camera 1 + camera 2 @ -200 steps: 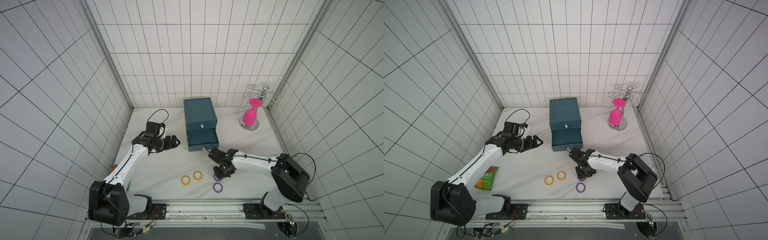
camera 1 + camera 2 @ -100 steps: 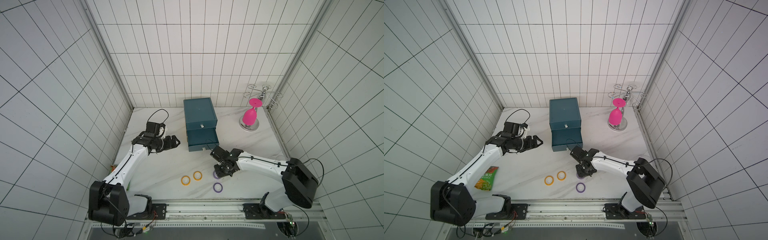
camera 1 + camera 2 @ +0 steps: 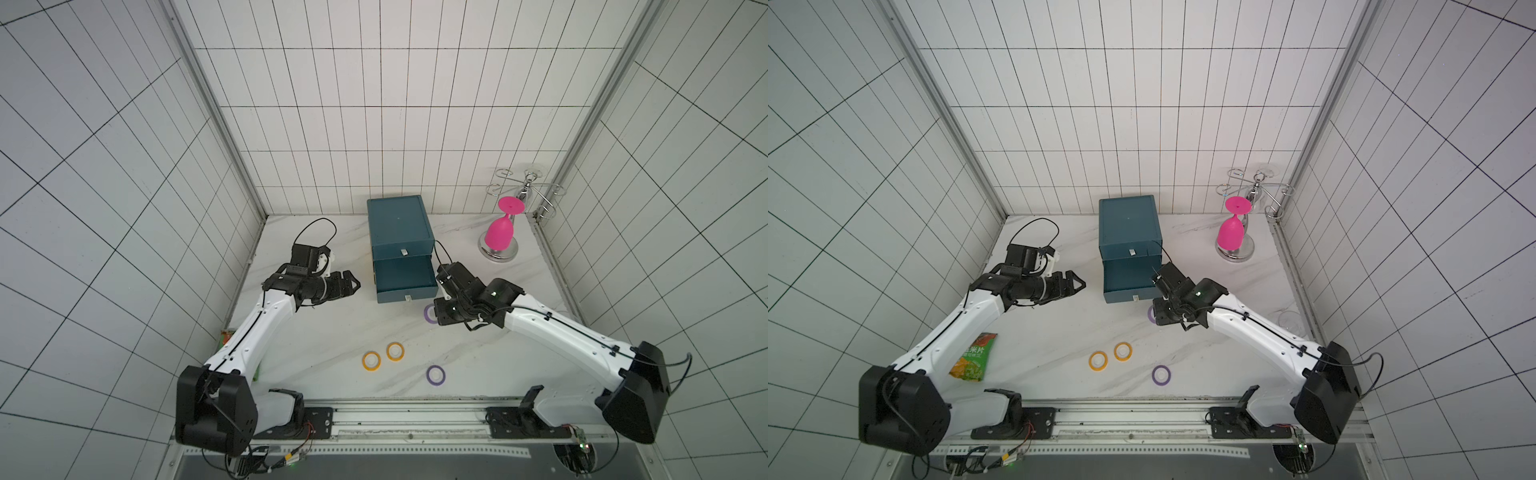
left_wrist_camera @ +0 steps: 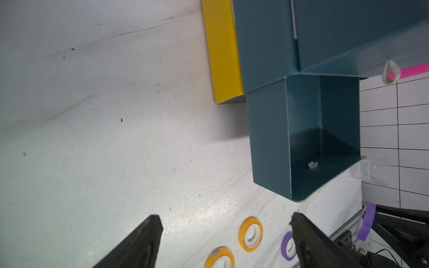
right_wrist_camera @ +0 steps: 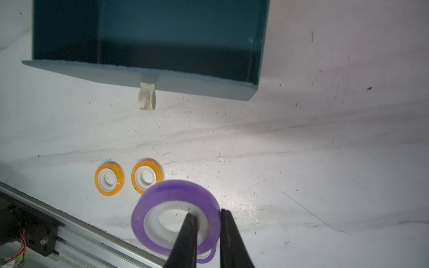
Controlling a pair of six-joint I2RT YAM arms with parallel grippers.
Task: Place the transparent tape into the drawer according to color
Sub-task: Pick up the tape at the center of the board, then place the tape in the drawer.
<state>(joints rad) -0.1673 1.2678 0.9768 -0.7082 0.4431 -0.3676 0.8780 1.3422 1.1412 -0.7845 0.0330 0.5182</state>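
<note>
Two orange rings before open drawer

White, dark-grouted tiled walls enclose a pale marbled tabletop.

purple tape: half behind right hand | orange tape: cropped at edge

- The white marbled table bears a blue cabinet at the back.
- Two orange tape rings lie flat, side by side, in front of the cabinet.
- A purple tape ring lies flat, front-right of the cabinet.
- A snack bag lies well front-left of the cabinet.
- A metal rack stands right of the cabinet.
</note>
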